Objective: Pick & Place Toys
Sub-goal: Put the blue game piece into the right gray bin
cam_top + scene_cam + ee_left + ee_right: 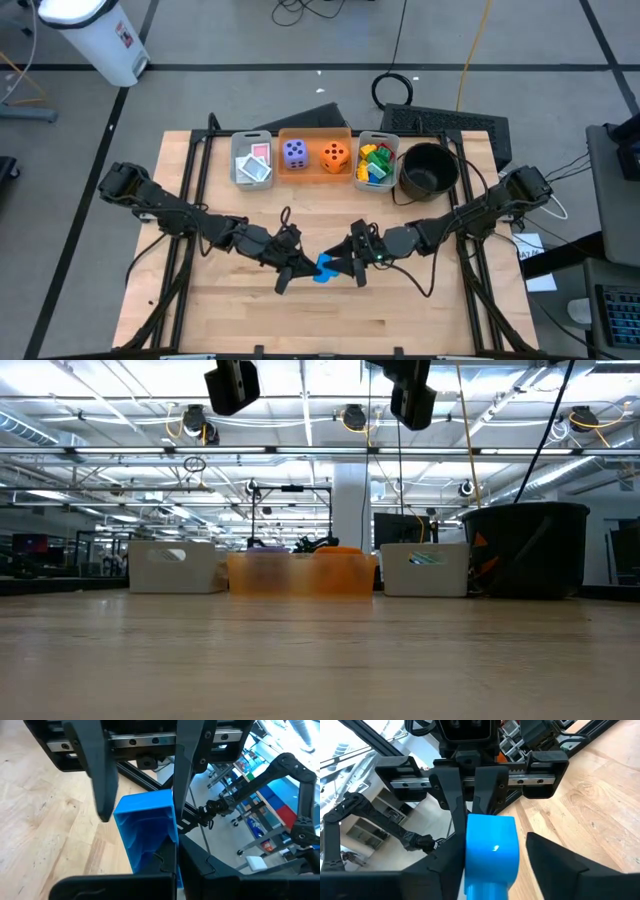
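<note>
Both arms meet over the middle of the table (240,310), holding a blue brick (326,268) between them in the air; the low view shows nothing of it on the tabletop. The left gripper (300,266) is clamped tight on the brick's edge: the right wrist view shows its two fingers (451,790) pressed together just above the blue piece. The right gripper (345,266) faces it from the other side, its fingers (102,780) spread on either side of the brick, and I cannot tell whether they touch it. Along the far edge stand a grey bin (252,160) with cards (256,165), an orange bin (316,172) with a purple die (295,152) and an orange die (335,155), another grey bin (378,182) of bricks (374,162), and a black bowl (428,170).
</note>
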